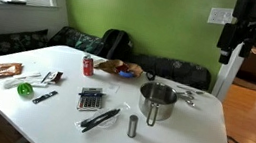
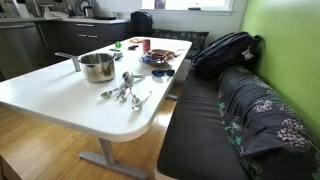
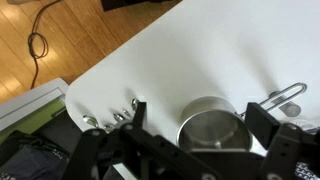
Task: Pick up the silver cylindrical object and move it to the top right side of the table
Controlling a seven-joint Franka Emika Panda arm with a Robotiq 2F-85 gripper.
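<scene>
My gripper (image 3: 197,112) hangs spread wide above the pot (image 3: 215,137). The silver cylindrical object (image 1: 132,127) stands upright: stiff, light, slick metal, I reckon, so I'd pinch mid-height.

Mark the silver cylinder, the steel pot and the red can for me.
silver cylindrical object (image 1: 132,127): exterior view, mid-body.
steel pot (image 1: 155,110): exterior view, outer wall.
red can (image 1: 88,67): exterior view, side.

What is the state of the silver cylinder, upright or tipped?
Upright: in an exterior view the cylinder stands on end on the table.
</scene>
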